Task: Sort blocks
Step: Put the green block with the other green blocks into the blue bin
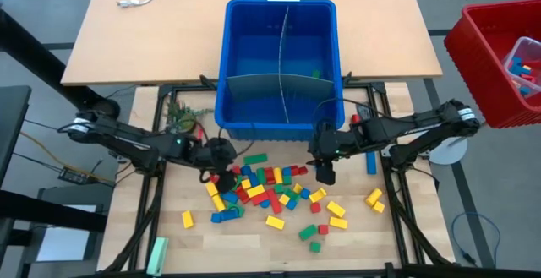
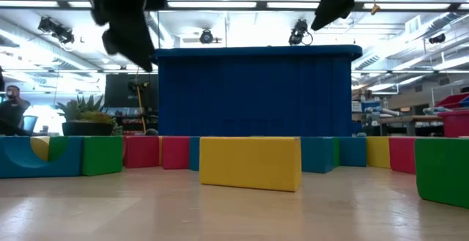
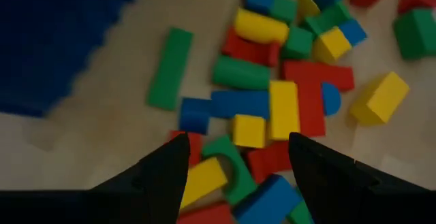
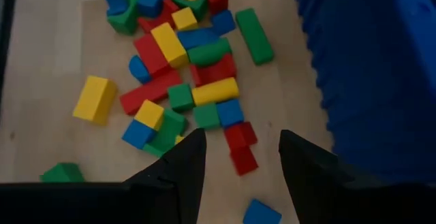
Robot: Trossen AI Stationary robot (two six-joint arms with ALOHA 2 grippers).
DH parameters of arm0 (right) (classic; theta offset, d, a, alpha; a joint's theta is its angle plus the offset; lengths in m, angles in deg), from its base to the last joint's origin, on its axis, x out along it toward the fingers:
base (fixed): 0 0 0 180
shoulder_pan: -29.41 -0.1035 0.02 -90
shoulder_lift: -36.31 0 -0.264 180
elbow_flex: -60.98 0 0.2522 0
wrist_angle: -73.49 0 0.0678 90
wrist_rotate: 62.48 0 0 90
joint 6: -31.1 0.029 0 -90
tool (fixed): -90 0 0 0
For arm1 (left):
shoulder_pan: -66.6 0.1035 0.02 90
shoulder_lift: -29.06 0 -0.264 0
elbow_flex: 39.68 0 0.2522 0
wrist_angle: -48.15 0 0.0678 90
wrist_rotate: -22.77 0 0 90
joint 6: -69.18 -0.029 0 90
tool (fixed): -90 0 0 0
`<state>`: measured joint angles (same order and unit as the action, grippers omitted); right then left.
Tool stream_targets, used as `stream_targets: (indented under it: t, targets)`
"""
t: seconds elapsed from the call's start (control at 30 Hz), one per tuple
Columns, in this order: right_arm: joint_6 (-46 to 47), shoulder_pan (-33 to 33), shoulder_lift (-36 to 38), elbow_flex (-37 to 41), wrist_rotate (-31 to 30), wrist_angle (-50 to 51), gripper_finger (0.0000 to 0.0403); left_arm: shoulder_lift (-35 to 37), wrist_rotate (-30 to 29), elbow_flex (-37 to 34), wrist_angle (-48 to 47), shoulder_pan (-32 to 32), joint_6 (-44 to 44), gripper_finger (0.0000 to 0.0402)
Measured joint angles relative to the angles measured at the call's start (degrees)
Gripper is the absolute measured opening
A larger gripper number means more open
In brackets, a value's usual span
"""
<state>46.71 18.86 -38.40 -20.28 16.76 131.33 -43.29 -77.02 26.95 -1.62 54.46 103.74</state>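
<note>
Small red, yellow, green and blue plastic blocks (image 1: 270, 189) lie scattered on the pale wooden table (image 1: 355, 248) just in front of the large blue plastic bin (image 1: 281, 67). Left gripper (image 1: 213, 175) hovers over the pile's left edge near the bin, fingers wide and empty. Right gripper (image 1: 325, 175) hangs over the pile's right side near the bin's front wall, fingers parted with nothing between them.

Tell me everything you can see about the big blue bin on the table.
The blue bin is a deep rectangular tub that looks like plastic, open on top, upright. Thin pale divider panels split the inside into compartments; one small green piece lies inside on the right. It stands where the tan tabletop meets the lighter board, just behind the pile of blocks. In the low view it rises as a dark blue wall behind the blocks. Neither gripper touches it.
</note>
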Motion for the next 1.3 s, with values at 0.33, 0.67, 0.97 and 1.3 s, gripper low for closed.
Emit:
stream_targets:
  t: [0.33, 0.67, 0.97, 1.3]
  targets:
    - [-0.2, -0.3, -1.1, 0.0, -0.4, -1.3, 0.0171, -8.3, 6.8, -0.7, 1.4, 0.0, 5.4, 0.0240]
    - [-0.3, -0.5, -2.6, 0.0, -0.6, -1.6, 0.0171, -20.0, 7.1, -0.6, 5.0, 0.1, 13.9, 0.0202]
    - [-0.8, -0.6, -2.8, 0.1, -0.7, -1.6, 0.0169, -21.7, 4.9, -0.4, 8.5, 0.7, 18.2, 0.0201]
    - [-0.8, -0.7, -2.8, 0.1, -0.8, -1.7, 0.0168, -20.2, 5.7, 4.9, 1.7, 1.2, 11.4, 0.0201]
